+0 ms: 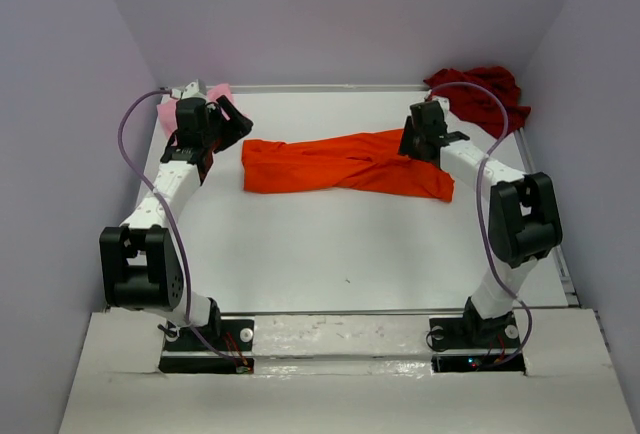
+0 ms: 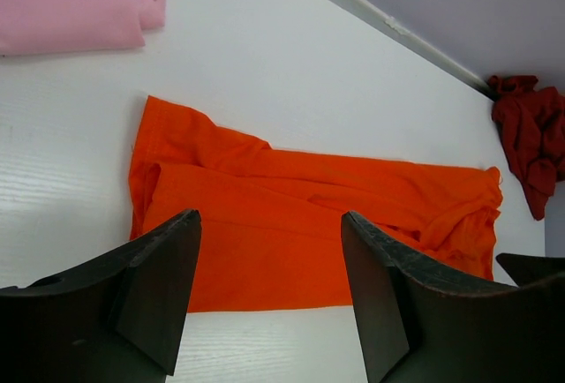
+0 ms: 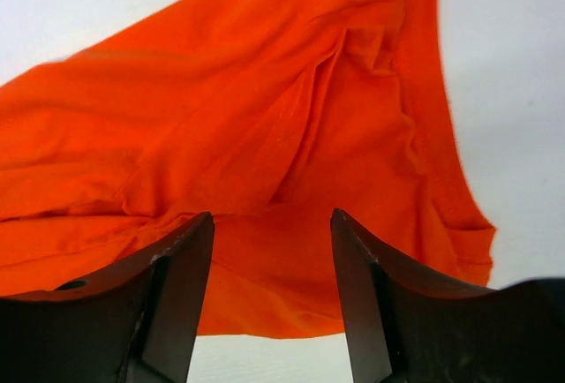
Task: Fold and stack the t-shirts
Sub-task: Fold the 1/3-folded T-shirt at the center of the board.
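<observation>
The bright orange t-shirt (image 1: 340, 164) lies folded into a long band across the far middle of the table; it also shows in the left wrist view (image 2: 291, 224) and the right wrist view (image 3: 256, 136). My left gripper (image 1: 228, 124) is open and empty above the table just left of the shirt's left end. My right gripper (image 1: 412, 142) is open and empty over the shirt's right end. The light pink t-shirt (image 1: 172, 112) lies folded at the far left corner, partly hidden by the left arm. The dark red t-shirt (image 1: 482, 94) lies crumpled at the far right corner.
Pale purple walls close in the table (image 1: 330, 244) on three sides. A raised rail (image 1: 330, 87) runs along the table's far edge. Purple cables loop beside each arm.
</observation>
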